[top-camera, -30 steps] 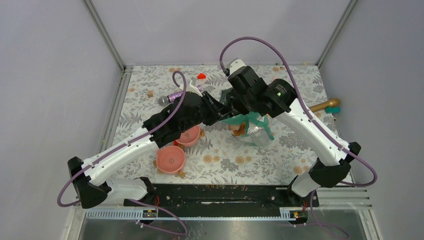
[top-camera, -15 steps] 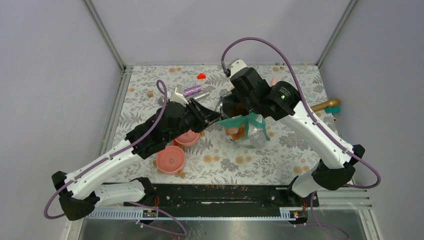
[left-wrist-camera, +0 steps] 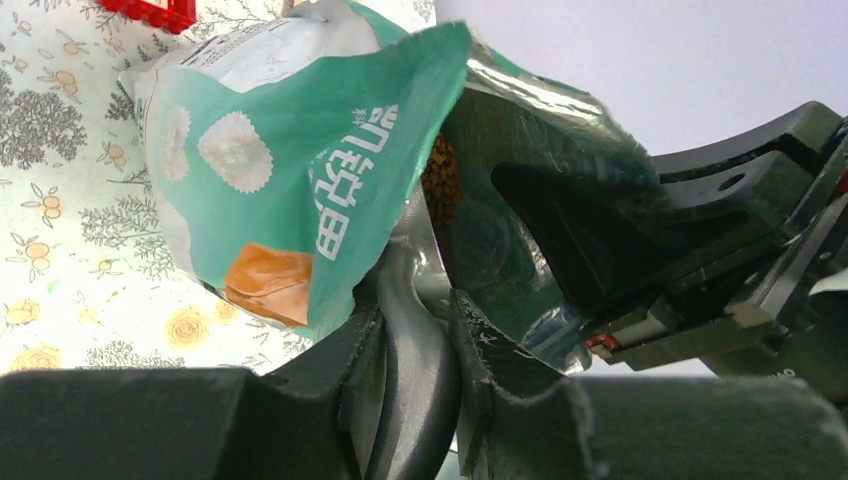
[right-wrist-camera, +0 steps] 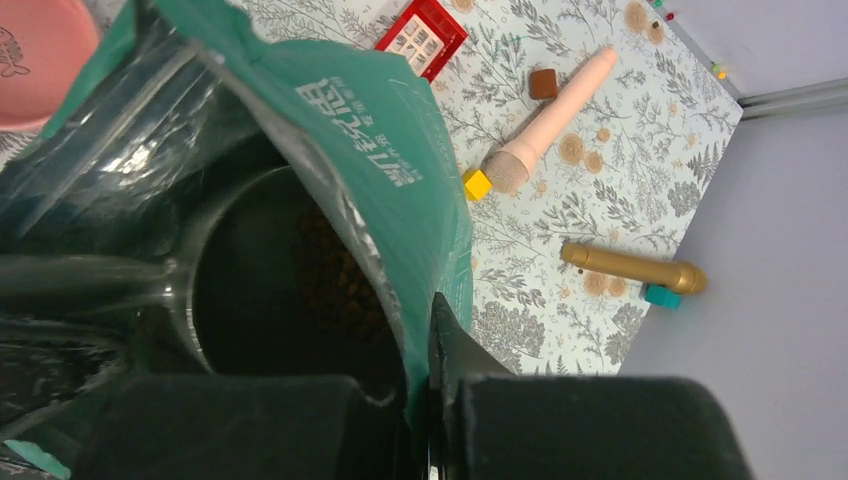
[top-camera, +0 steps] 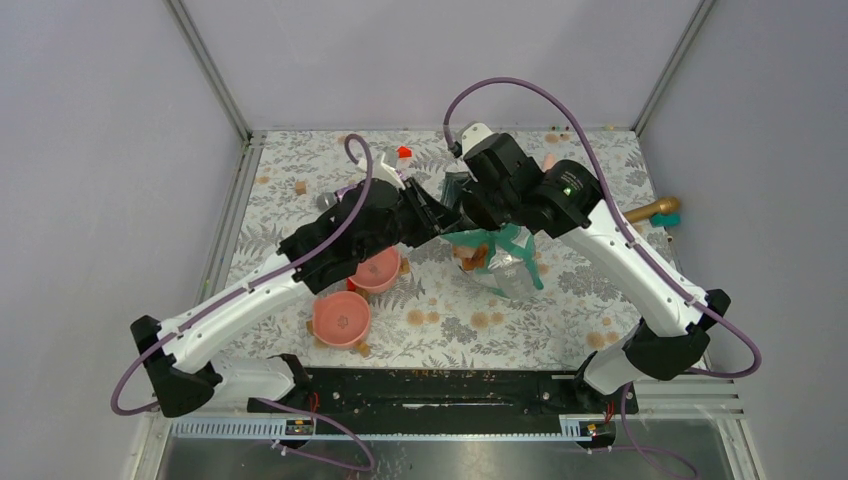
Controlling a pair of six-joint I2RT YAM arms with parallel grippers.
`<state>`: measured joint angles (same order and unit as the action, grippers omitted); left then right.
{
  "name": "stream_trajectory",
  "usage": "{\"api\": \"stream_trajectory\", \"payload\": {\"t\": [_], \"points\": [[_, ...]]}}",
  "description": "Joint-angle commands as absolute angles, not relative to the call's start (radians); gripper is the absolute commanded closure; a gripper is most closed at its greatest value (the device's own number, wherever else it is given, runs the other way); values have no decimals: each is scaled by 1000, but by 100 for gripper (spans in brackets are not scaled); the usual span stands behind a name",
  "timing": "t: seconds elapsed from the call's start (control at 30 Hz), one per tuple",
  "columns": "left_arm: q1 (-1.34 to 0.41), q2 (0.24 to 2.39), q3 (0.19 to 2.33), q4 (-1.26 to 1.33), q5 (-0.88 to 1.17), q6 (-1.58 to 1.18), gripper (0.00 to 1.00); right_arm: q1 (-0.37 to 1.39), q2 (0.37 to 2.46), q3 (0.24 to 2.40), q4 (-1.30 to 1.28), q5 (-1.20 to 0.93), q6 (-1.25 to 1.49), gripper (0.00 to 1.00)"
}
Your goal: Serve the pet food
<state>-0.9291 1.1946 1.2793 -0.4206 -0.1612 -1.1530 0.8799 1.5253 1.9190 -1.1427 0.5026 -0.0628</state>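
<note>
Kibble (left-wrist-camera: 440, 182) lies inside the pouch (left-wrist-camera: 330, 170), whose rim the right gripper (right-wrist-camera: 425, 345) pinches tight; the left gripper (left-wrist-camera: 412, 310), clamped on the scoop handle (left-wrist-camera: 412, 400), has pushed back in, probably loading up for the bowls (top-camera: 342, 317)

Pretty standard look: white shells and chunky black joints on the left arm (top-camera: 245, 300) and right arm (top-camera: 640, 268), loopy purple cables (top-camera: 520, 83), scuffed black left tool (left-wrist-camera: 412, 305).

This looks like a robot lab. Two robot arms (top-camera: 250, 300) are bolted to a black rail (top-camera: 430, 385) at the edge of a counter (top-camera: 560, 330) with a flowery cover. Bare grey walls (top-camera: 90, 150) and metal posts (top-camera: 207, 65) box it in. Purple cables (top-camera: 500, 81) loop off the arms.
</note>
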Motion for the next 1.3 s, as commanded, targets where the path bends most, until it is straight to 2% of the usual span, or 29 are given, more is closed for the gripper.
{"api": "stream_trajectory", "payload": {"t": [0.0,0.17,0.33,0.57,0.8,1.0,1.27], "points": [[-929,1230,1471,-27,-103,-1054,100,904,1506,2010,-1029,405,-53,100],[-976,1280,1573,-67,-23,-791,100,904,1513,2013,-1030,407,-55,100],[-1020,1256,1574,-110,-49,-637,100,903,1502,2019,-1035,441,-23,100],[-1013,1176,1452,-132,-166,-867,100,890,1476,2016,-1037,467,77,100],[-933,1046,1219,-51,-198,-1161,100,882,1436,1970,-1012,502,125,100],[-910,1015,1128,52,-132,-1174,100,877,1373,1887,-951,506,135,100],[-896,914,983,53,-216,-1335,100,865,1325,1832,-896,536,153,100]]}}
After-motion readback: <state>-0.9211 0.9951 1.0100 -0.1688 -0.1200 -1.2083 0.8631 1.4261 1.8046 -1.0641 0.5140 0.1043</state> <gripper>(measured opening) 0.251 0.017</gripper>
